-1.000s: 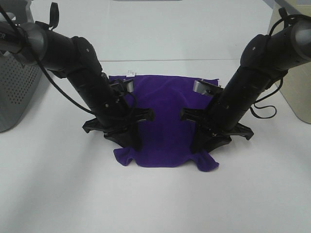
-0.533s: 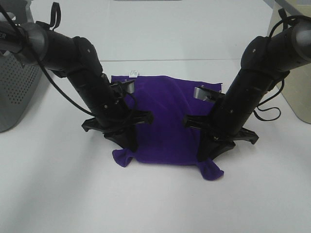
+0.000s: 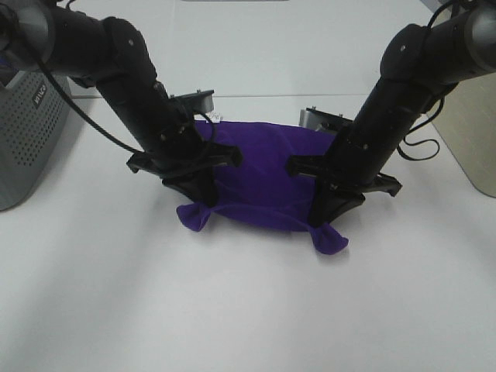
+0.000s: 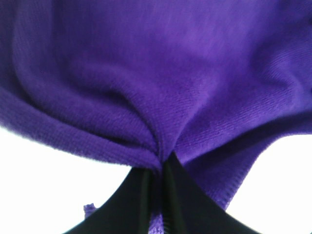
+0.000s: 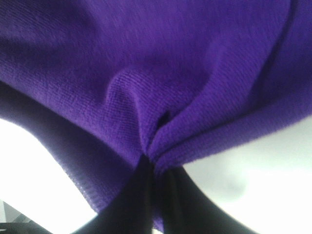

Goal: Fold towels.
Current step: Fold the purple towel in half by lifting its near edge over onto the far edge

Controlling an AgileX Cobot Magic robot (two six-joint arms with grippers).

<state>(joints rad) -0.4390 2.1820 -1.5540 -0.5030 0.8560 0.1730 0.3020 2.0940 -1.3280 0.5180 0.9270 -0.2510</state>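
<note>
The deep purple towel (image 3: 260,174) hangs between my two grippers above the white table, its near edge lifted and sagging in the middle. My left gripper (image 3: 198,203) is shut on the towel's near left corner, which bunches below it. My right gripper (image 3: 324,226) is shut on the near right corner. A small white tag (image 3: 216,118) shows at the far edge. In the left wrist view the black fingers (image 4: 171,204) pinch a fold of purple cloth (image 4: 161,73). The right wrist view shows the fingers (image 5: 146,195) pinching gathered cloth (image 5: 161,58) likewise.
A grey perforated bin (image 3: 27,132) stands at the left edge. A beige box (image 3: 473,132) stands at the far right. The white table (image 3: 248,310) stretches toward the front.
Both grippers have pulled the towel's near corners up and toward the far side. The near edge has left the table and the visible cloth has shortened front to back.
</note>
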